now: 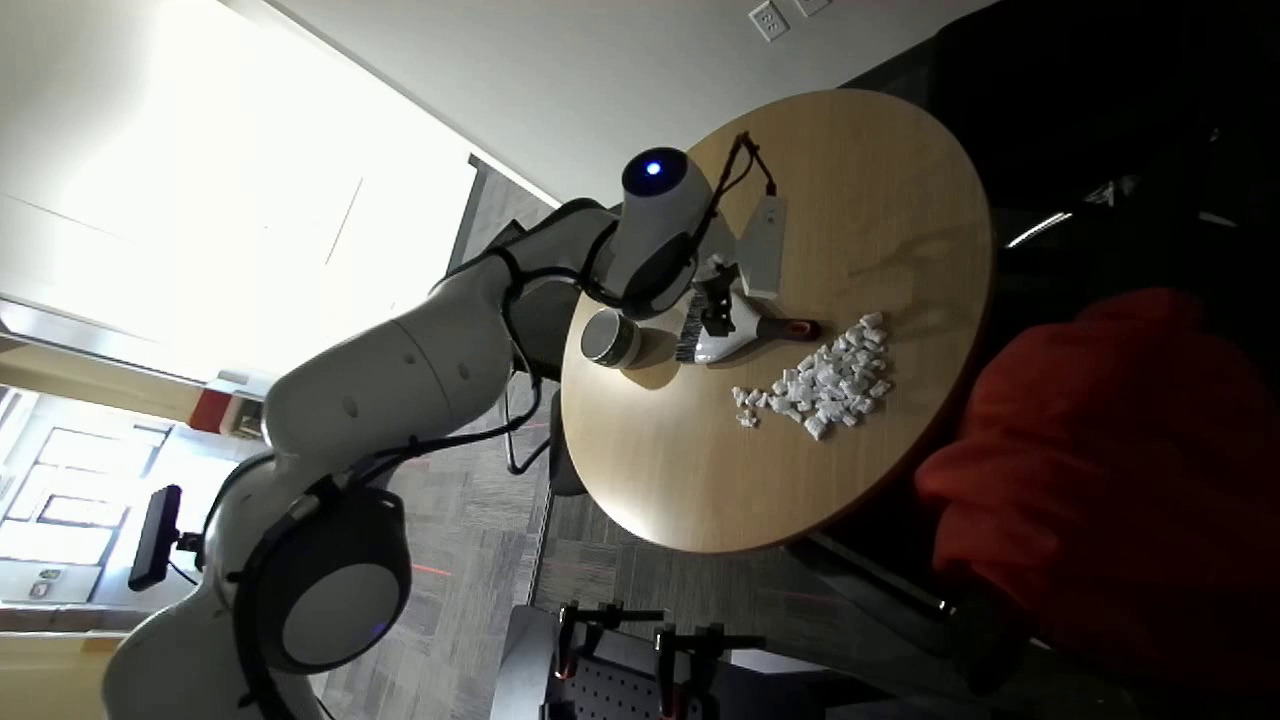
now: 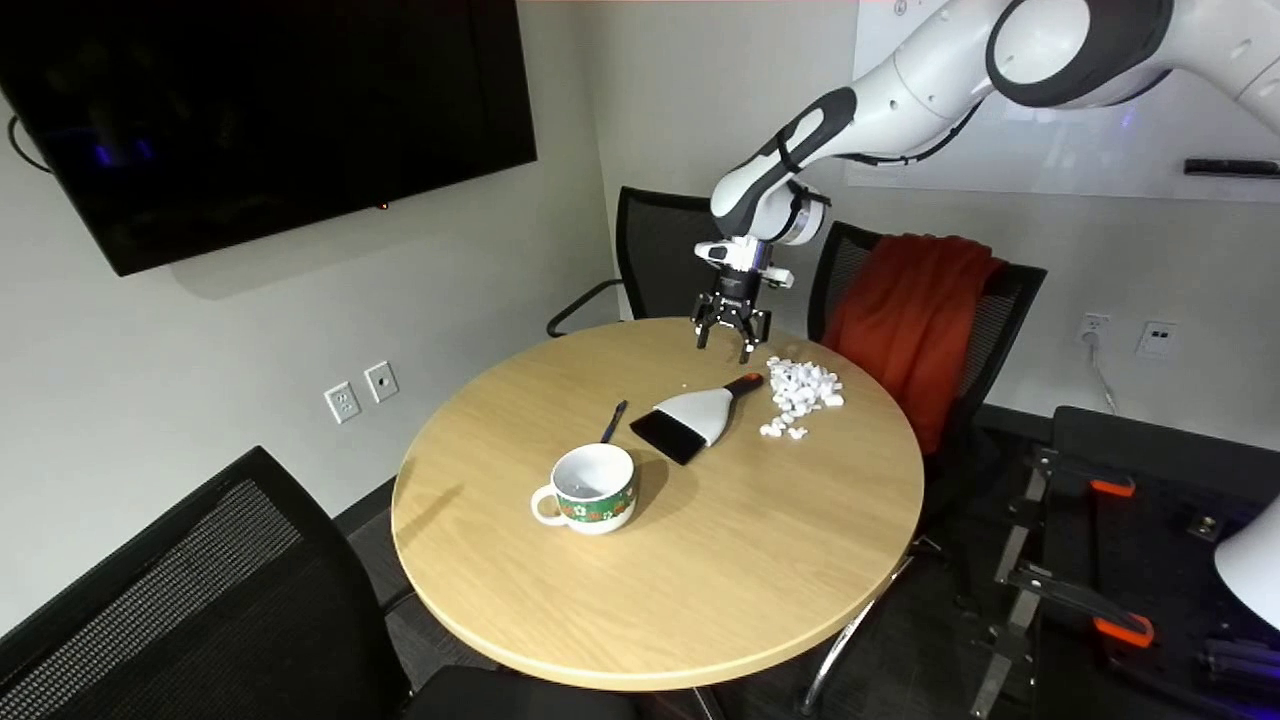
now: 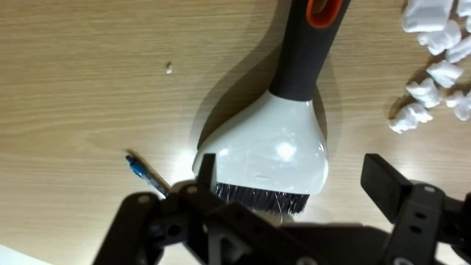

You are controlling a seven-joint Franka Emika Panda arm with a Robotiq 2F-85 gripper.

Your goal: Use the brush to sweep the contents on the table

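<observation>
The brush has a white head, black bristles and a dark handle with an orange-rimmed hole; it lies flat on the table in both exterior views (image 1: 732,338) (image 2: 697,412) and the wrist view (image 3: 265,140). The contents, a heap of small white bits (image 1: 830,380) (image 2: 802,385), lie beside the handle's end; part shows in the wrist view (image 3: 428,92). The round light wooden table (image 1: 680,470) (image 2: 650,590) holds both. My gripper (image 1: 718,312) (image 2: 723,350) is open and empty above the brush. In the wrist view its fingers (image 3: 290,169) are wide apart, the left one overlapping the head.
A white mug with a green floral band (image 1: 608,338) (image 2: 600,510) stands near the bristle end. A blue pen (image 2: 614,420) (image 3: 143,173) lies beside the brush. Chairs surround the table, one with a red cloth (image 1: 1100,460) (image 2: 920,330). A tiny white speck (image 3: 169,68) lies left of the handle.
</observation>
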